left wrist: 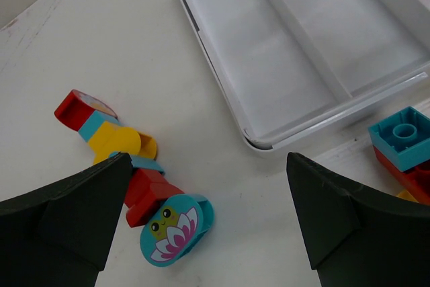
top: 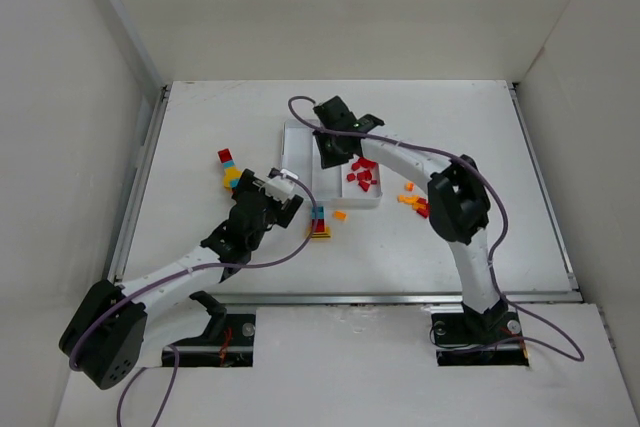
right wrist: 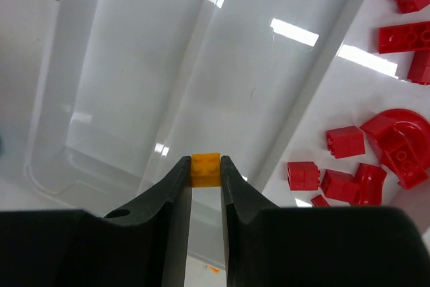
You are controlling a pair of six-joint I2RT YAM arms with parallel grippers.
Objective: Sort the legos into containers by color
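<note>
Left to right. The left claw (left wrist: 205,173) hovers with its jaws spread wide and nothing between them. Beside its left finger lies a multicolour clump of red, yellow and teal plastic bricks (left wrist: 107,136), ending in a teal oval piece (left wrist: 176,230) just below the gap. Ahead of the claw sits the shallow white plastic tray (left wrist: 225,102) of three long compartments. By the right finger we see a teal brick stacked on red (left wrist: 403,138).

The right claw (right wrist: 205,169) is nearly closed, pinching a small orange plastic brick (right wrist: 205,168) above the tray's middle compartment (right wrist: 235,78), which shows no bricks. To the claw's right, past a divider, loose red bricks (right wrist: 346,142) fill the end compartment. The compartment to its left also shows none.

We judge the step to be placing the first orange brick. The next move calls for parting the jaws over this middle compartment, clear of both dividers.

We find no legible writing. The oval piece bears only a printed frog on a lotus.
</note>
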